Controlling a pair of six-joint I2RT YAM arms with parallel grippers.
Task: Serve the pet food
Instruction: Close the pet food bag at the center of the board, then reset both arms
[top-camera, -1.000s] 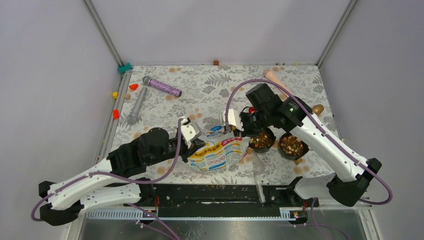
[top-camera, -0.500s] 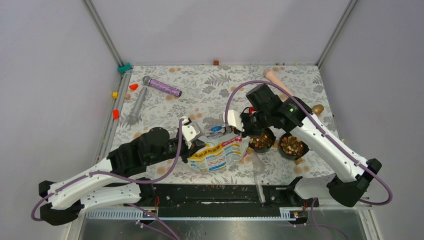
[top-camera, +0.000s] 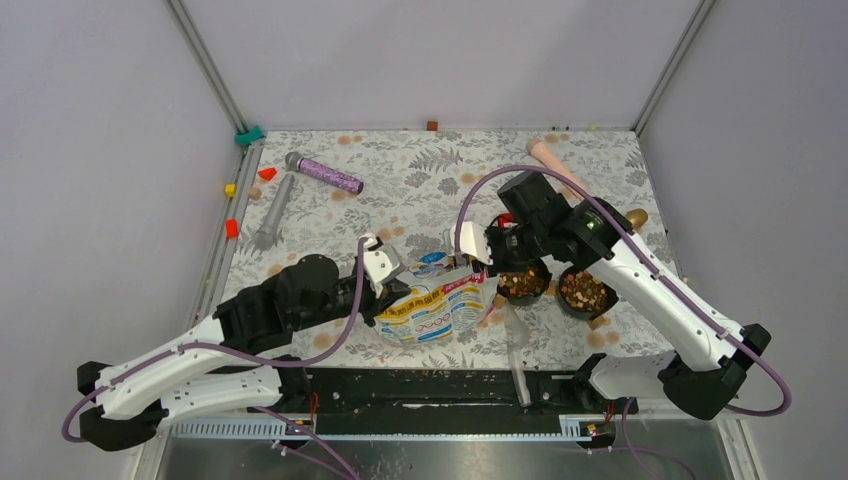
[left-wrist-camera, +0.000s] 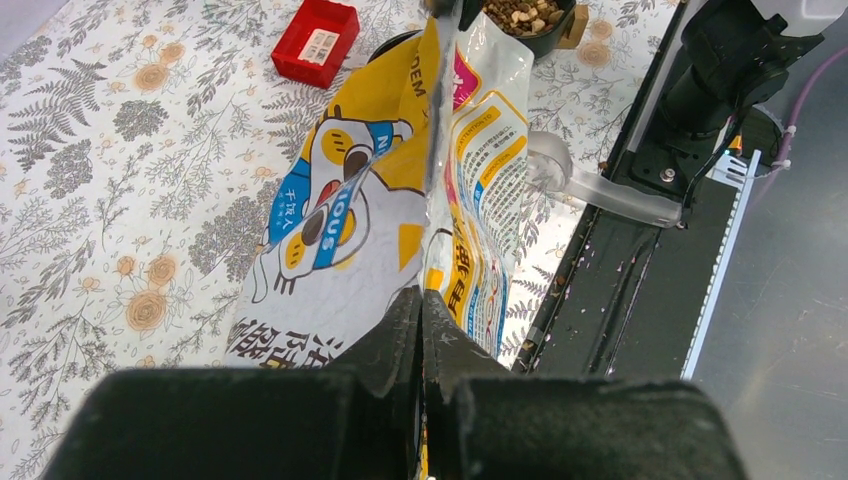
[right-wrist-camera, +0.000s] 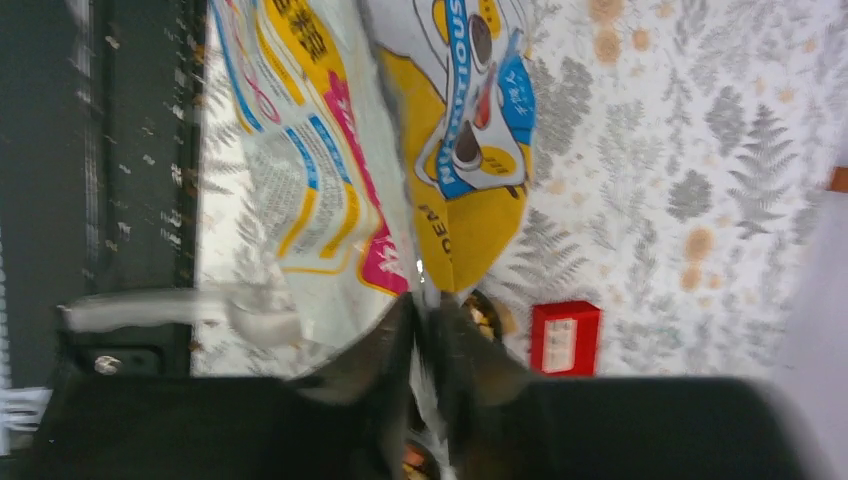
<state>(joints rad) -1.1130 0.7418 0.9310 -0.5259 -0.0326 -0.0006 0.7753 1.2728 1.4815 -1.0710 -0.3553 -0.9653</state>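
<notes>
The yellow-white-pink cat-print bag (top-camera: 440, 300) hangs between both grippers over the flowered table. My left gripper (top-camera: 385, 272) is shut on the bag's left edge; the left wrist view shows the jaws (left-wrist-camera: 422, 300) pinching the bag (left-wrist-camera: 370, 200). My right gripper (top-camera: 478, 252) is shut on the bag's other end, beside the near bowl; in the right wrist view (right-wrist-camera: 425, 310) its jaws pinch the bag (right-wrist-camera: 330, 150). Pet food kibble fills two black bowls (top-camera: 523, 282) (top-camera: 586, 291). One bowl's kibble also shows in the left wrist view (left-wrist-camera: 520, 12).
A clear plastic scoop (top-camera: 515, 335) lies in front of the bowls. A red box (left-wrist-camera: 316, 40) lies behind the bag. A purple and grey microphone (top-camera: 325, 174), a grey tool (top-camera: 273, 212) and small blocks (top-camera: 232, 228) lie far left. A black rail (top-camera: 430, 385) runs along the front.
My right gripper has shifted a little to the right along the bag's top edge, while the bag has stayed in place. The left arm has stayed put.
</notes>
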